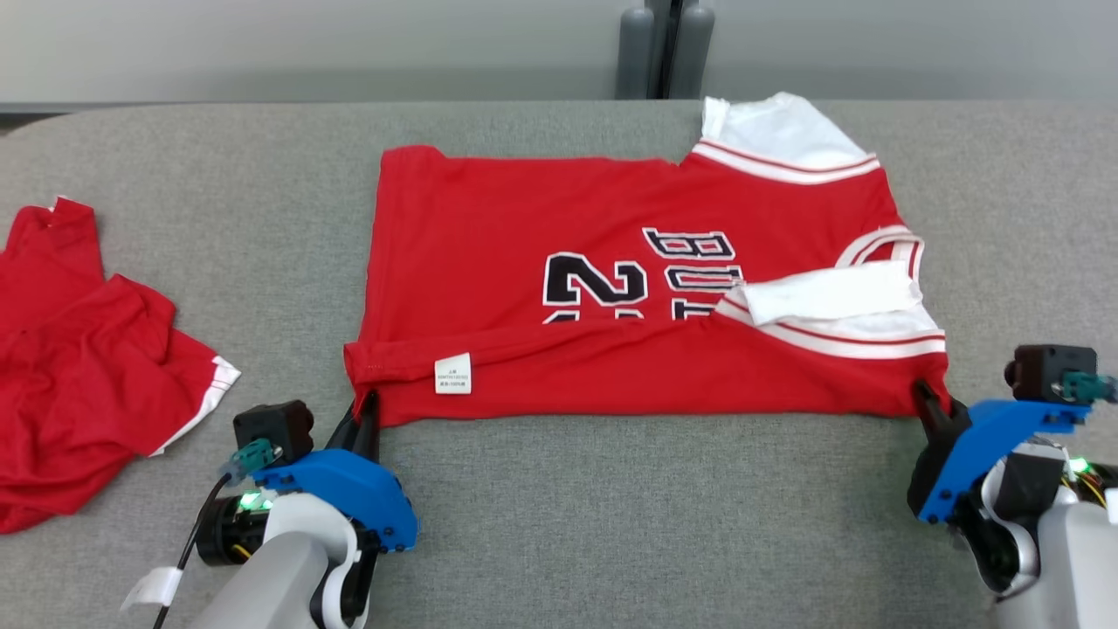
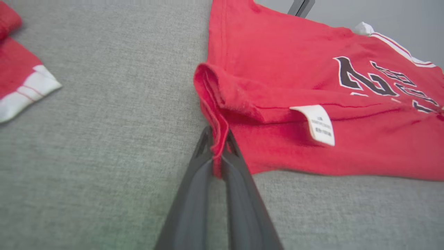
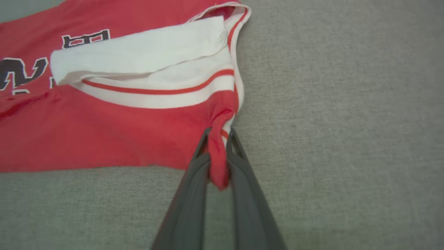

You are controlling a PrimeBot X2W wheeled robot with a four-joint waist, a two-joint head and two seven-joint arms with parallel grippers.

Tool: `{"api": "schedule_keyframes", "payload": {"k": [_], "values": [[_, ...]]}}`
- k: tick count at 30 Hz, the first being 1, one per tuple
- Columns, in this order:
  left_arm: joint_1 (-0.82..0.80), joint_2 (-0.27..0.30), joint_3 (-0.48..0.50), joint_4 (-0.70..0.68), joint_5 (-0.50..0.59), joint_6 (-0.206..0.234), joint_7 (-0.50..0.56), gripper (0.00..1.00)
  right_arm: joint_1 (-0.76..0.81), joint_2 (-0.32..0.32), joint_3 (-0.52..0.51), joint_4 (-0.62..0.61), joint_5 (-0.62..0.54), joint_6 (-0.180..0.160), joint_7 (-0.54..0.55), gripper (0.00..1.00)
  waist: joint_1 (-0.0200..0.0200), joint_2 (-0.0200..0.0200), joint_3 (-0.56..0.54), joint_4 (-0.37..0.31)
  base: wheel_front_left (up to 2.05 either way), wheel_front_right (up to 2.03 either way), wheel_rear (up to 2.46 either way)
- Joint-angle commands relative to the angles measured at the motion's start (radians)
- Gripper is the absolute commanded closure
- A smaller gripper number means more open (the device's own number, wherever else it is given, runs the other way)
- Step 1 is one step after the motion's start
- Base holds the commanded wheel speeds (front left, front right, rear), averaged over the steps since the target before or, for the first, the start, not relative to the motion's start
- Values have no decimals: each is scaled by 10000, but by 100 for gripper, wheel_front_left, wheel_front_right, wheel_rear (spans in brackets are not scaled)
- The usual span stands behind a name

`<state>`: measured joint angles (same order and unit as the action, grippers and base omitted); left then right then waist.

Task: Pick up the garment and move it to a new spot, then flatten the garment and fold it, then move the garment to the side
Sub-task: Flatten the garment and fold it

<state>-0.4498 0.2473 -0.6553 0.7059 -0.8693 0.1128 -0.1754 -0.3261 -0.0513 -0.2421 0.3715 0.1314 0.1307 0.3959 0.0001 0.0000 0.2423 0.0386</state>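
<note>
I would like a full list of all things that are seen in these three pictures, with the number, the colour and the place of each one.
jersey: one, red with white trim and black print, spread on the middle of the table, near edge folded over
label: one, white, on the jersey's folded near edge, toward the left
second garment: one, red with white trim, crumpled at the table's left
table: one, grey cloth surface, under everything
posts: two as it seems, grey, upright behind the table's far edge
left jaws: one pair, dark, shut on the jersey's near left corner
right jaws: one pair, dark, shut on the jersey's near right corner
</note>
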Motion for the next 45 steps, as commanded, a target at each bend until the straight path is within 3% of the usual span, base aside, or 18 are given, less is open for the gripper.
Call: {"api": "schedule_keyframes", "payload": {"k": [1,9,13,22,23,24,25,30,37,41,45], "values": [[194,175,42,-178,53,93,-24,100,365,-17,-39,-374,118,2,83,100,-1,0,-139,-25,0,0,0],[1524,795,192,-1969,-296,728,382,100,2233,-19,-199,-2601,663,0,1147,100,-1,0,-642,24,0,0,0],[2307,1187,97,-3167,-292,1372,815,100,3151,-20,-375,-3505,1070,0,1588,100,-1,0,-760,85,0,0,0],[3606,1742,-92,-4941,-643,2262,1827,100,4179,-15,-460,-4132,1651,0,1808,100,-1,0,-788,116,0,0,0],[3678,1769,-113,-5016,-644,2323,1897,100,4201,-14,-452,-4088,1663,0,1773,71,-1,0,-787,121,0,0,0],[3697,1790,-116,-5081,-651,2350,1929,100,4204,-14,-442,-4024,1707,0,1771,0,-1,0,-789,124,0,0,0],[3712,1800,-116,-5132,-650,2398,1954,0,4189,-15,-438,-3988,1730,0,1734,0,-1,0,-795,123,0,0,0],[3569,1870,-117,-5382,-745,2232,2111,0,3759,-12,-322,-4090,1518,2,1439,0,-1,0,-847,127,0,0,0],[2132,2311,10,-5815,-410,1935,2570,0,2551,-13,-23,-4718,734,3,1791,0,-1,0,-901,151,0,0,0],[992,2482,97,-5633,-405,1559,3089,0,1349,-297,412,-4502,699,2,2114,0,-1,0,-836,25,0,0,0],[-182,2678,149,-5001,-586,804,3755,0,-150,-813,1024,-3555,1031,3,2495,0,-1,0,-578,-205,0,0,0]]}}
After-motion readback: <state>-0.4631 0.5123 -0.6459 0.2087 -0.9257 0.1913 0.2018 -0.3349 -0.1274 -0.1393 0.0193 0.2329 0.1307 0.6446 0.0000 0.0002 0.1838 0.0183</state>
